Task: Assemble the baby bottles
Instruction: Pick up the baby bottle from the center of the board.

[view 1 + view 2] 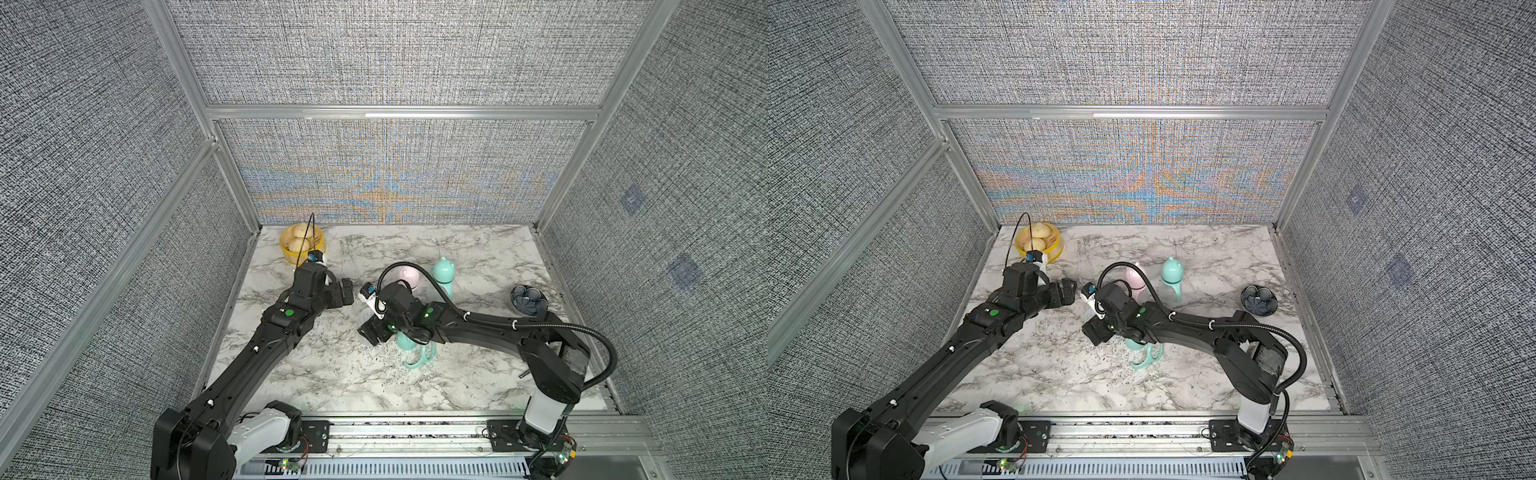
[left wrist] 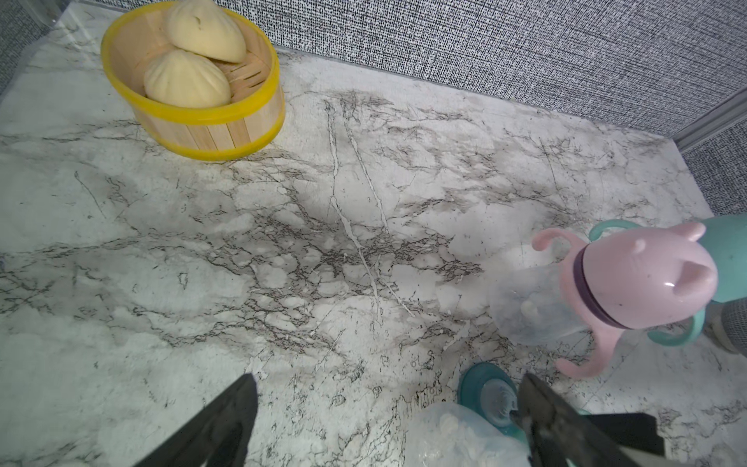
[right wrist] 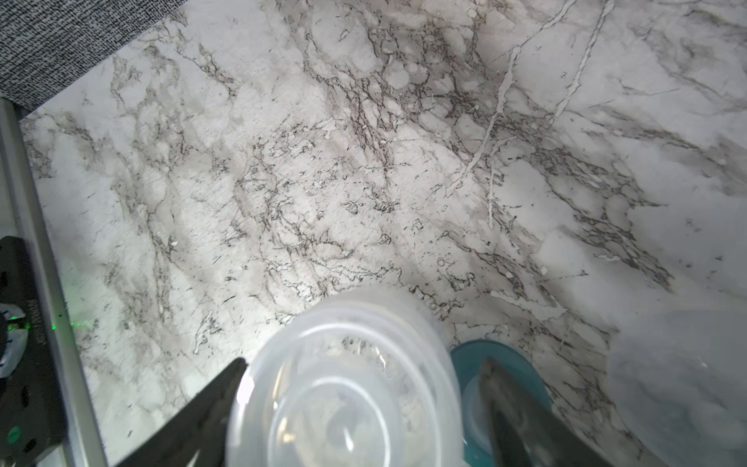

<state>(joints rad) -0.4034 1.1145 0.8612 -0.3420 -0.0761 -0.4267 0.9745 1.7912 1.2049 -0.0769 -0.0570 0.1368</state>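
You are looking down on a white marble-patterned tabletop (image 1: 478, 374) boxed in by grey woven walls. The left arm (image 1: 266, 345) reaches in from the near left corner. The left pincer (image 1: 347, 291) hangs released above bare marble, fingers spread wide and grasping nothing. The right arm (image 1: 498, 332) bends in from the near right corner toward the middle.

In the far left corner sits a yellow-rimmed basket (image 2: 210, 129) holding two pale buns (image 2: 186, 81). Two capped baby bottles stand upright side by side just beyond the right arm's wrist. One is a pink bottle (image 2: 630, 279) with an eared dome cap, a purple collar and pink handles. The other is a mint bottle (image 1: 444, 272) with the same kind of cap. A dark patterned bowl (image 1: 528, 301) rests well apart, near the right edge.

The right pincer (image 3: 364, 362) stands wide around a clear bottle (image 3: 343, 388) that has no cap (its wrist view shows it end-on, as concentric rings). One finger meets the bottle's edge and the other lies just beside it, but the pincer is only straddling the bottle, not clenched on it. A mint looped handle (image 1: 420, 358) lies on the tabletop under the right arm's wrist. A teal collar (image 2: 471, 384) with a clear nipple lies just beside the clear bottle.
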